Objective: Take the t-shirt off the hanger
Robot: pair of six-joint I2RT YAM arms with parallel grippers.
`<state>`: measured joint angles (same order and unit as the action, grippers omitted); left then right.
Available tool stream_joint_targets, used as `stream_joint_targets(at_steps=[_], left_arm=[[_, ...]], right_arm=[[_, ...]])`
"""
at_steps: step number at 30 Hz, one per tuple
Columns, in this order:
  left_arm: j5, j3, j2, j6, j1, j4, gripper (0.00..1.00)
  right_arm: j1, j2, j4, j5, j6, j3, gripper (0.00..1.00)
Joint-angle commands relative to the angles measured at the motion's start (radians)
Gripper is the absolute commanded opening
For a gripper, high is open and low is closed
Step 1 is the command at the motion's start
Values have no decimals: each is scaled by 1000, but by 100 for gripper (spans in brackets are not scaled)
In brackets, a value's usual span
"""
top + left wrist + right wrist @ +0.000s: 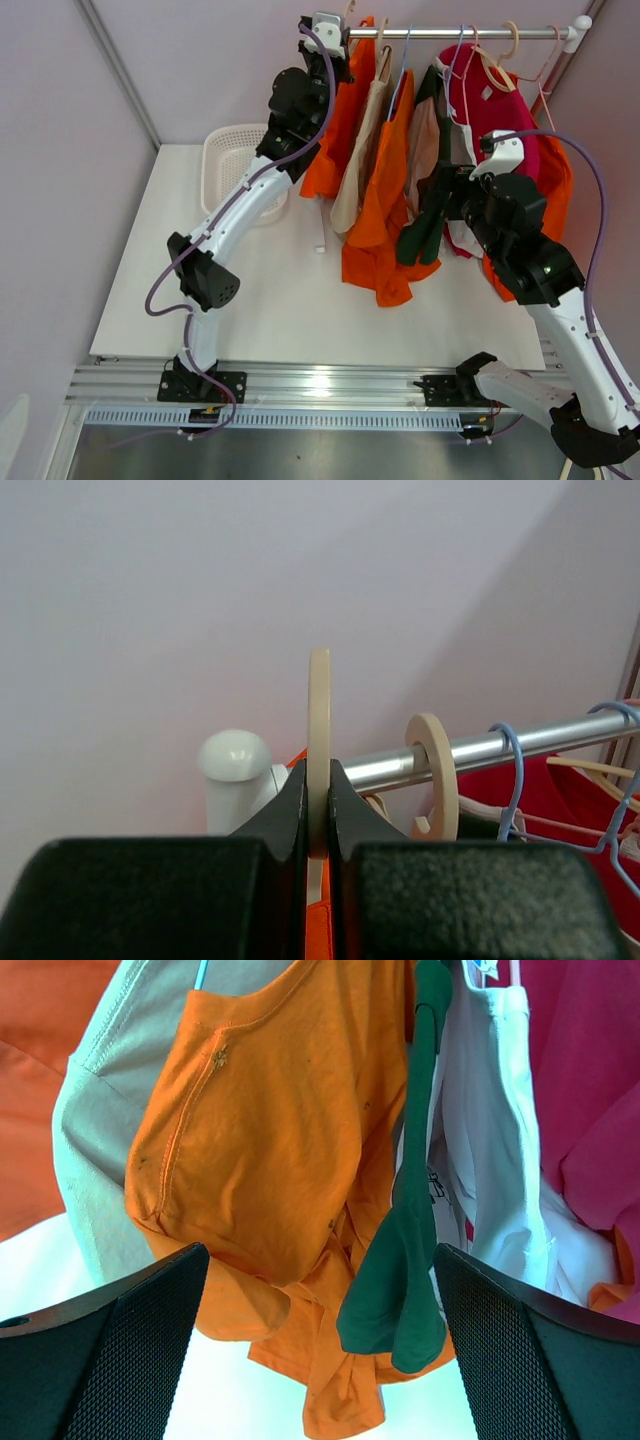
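Note:
My left gripper (338, 38) is up at the left end of the rail (450, 33). It is shut on the hook of a beige hanger (319, 705), which is pinched flat between the jaws. An orange t-shirt (332, 140) hangs from that hanger; a strip of its fabric (320, 925) shows below the jaws. My right gripper (320, 1345) is open and empty. It faces another orange t-shirt (270, 1130) and a dark green garment (400, 1280), both hanging between its fingers' line of sight. In the top view it sits beside the green garment (418, 235).
Several more garments hang on the rail: beige (365, 150), white, magenta (500, 110). A second beige hanger hook (437, 775) and a blue hanger (512, 780) sit just right of the held one. A white rail end cap (235, 770) is at the left. A basket (232, 165) stands at the back left.

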<state>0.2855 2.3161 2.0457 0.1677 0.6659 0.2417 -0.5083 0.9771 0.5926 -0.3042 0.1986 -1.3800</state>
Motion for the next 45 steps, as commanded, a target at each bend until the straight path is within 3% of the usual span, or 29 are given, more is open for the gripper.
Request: stream_joint_targets(at_steps=[1,9,15,25,29,34,39,45], left_arm=[[3,68,-87,26,9,110,1],[64,36,-186,44,34,76,1],[48,-139,-378,47,73,100,1],[-20,-199,-560,-166,75,-266,1],[-46,-325,-656,-230,80,-271,1],[55,-529,-795,-257,93,-248,1],[205,-615,-895,-220,107,-249,1],[501,-672,-897,-38,146,-116,1]], right_arm=[[4,5,-42,17,1,1,100],[4,29,-94,105,-18,-40,100],[2,67,-120,151,-25,-108,99],[2,86,-131,165,-5,-103,99],[4,83,-131,194,9,-102,99],[1,77,-125,252,-4,-100,99],[-6,77,-123,356,-7,-103,100],[-74,106,-105,470,-4,-116,99]])
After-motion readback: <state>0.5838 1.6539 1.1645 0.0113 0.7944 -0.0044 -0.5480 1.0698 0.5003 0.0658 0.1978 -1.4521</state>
